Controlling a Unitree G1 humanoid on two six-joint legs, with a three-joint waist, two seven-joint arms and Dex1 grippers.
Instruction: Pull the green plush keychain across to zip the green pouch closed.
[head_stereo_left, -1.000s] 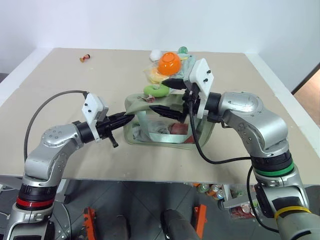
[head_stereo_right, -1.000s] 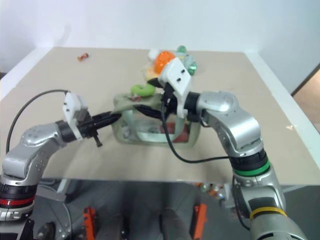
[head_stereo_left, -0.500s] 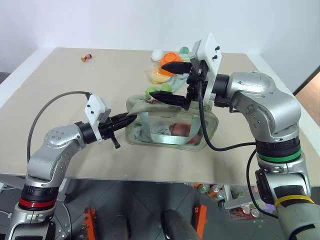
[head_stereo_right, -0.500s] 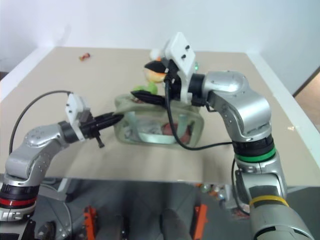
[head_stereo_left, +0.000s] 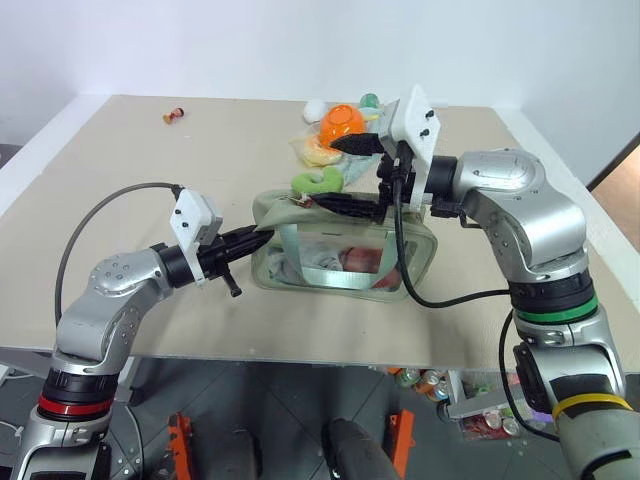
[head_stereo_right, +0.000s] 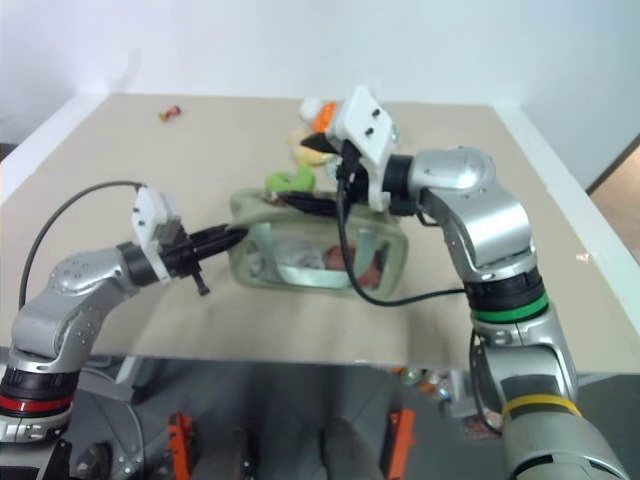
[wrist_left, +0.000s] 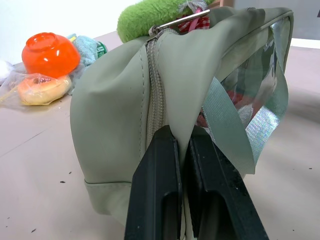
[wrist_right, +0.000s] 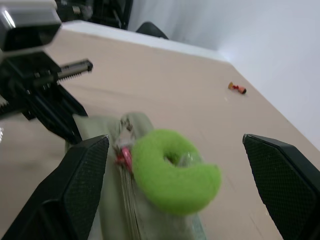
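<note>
The green pouch (head_stereo_left: 340, 248) lies near the middle of the table (head_stereo_left: 150, 170). The left gripper (head_stereo_left: 255, 238) is clamped on the pouch's fabric end at its 9 o'clock side, pinching beside the zipper. The green plush keychain (head_stereo_left: 314, 181) sits on top of the pouch toward 12 o'clock. The right gripper (head_stereo_left: 352, 175) hovers over it with its 2 fingers spread wide, holding nothing. An orange bowl (head_stereo_left: 339, 122) stands beyond, at 12 o'clock.
</note>
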